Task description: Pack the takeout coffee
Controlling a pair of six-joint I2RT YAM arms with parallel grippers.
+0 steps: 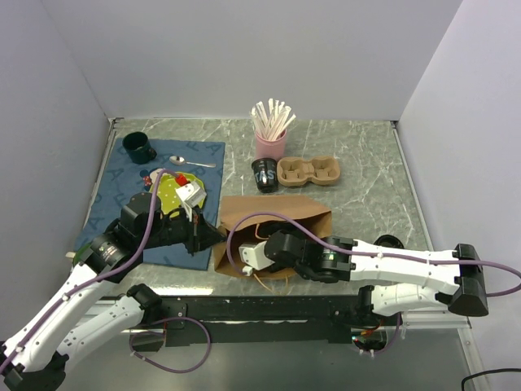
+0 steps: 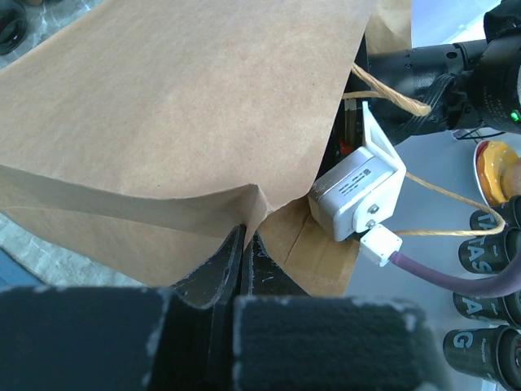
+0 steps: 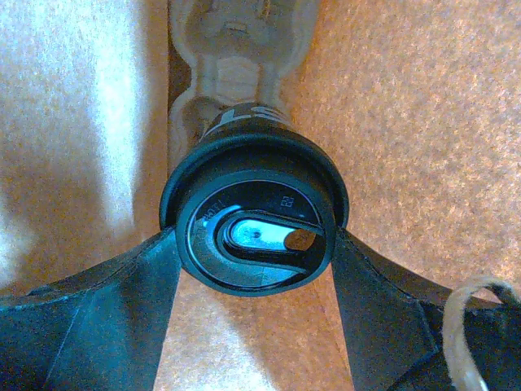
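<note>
- Left gripper pinches the brown paper bag edge.
- Right gripper, inside, grasps the black-lidded coffee cup at a pale pulp carrier.

We count one paper bag, two carriers, one black cup on the counter and another cup inside the bag, two in all. We also count one pink holder of stirrers, too bunched to number, one green mug, one spoon, one plate and one blue mat.
</note>
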